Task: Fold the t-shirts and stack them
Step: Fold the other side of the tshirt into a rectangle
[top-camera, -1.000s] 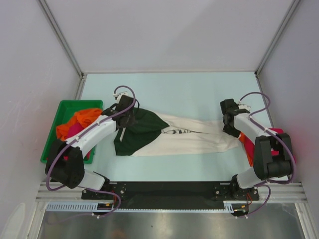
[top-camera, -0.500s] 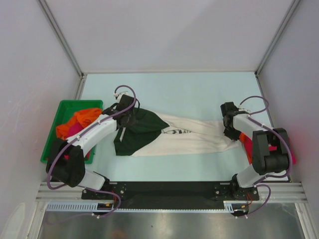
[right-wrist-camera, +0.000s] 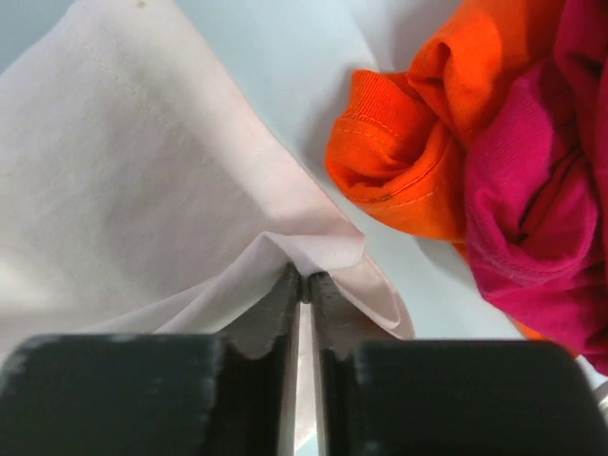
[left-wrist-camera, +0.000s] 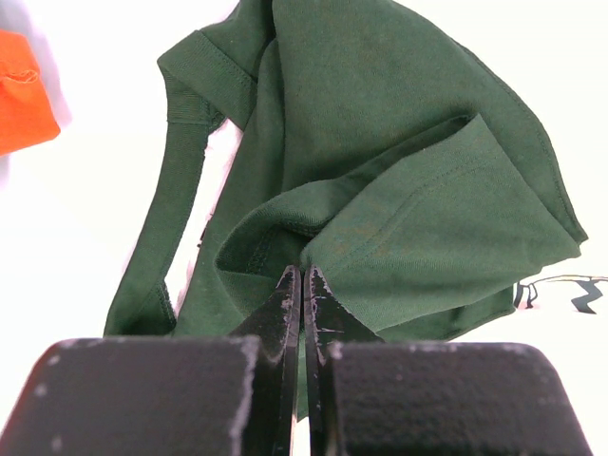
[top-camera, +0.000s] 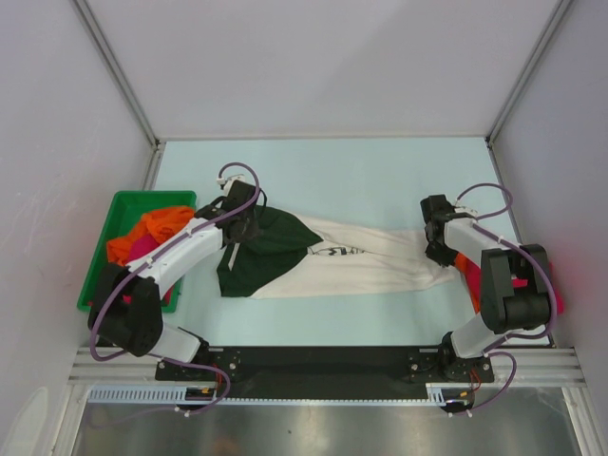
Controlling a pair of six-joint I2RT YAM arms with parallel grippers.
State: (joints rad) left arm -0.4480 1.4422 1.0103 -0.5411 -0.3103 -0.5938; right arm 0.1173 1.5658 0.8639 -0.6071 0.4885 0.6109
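Both arms reach low over the table (top-camera: 380,180): left fingers (left-wrist-camera: 288,302) pinch the green sleeve (left-wrist-camera: 408,190) of the one cream tee (top-camera: 361,264), right fingers (right-wrist-camera: 281,302) clamp its hem corner. One orange tee (right-wrist-camera: 399,142) and one pink tee (right-wrist-camera: 532,190) are bunched just right of those.

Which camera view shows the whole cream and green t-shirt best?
The top external view: there the t-shirt lies stretched between the left hand and the right hand. The left wrist view shows mostly its bunched green part; the right wrist view shows only a cream corner.
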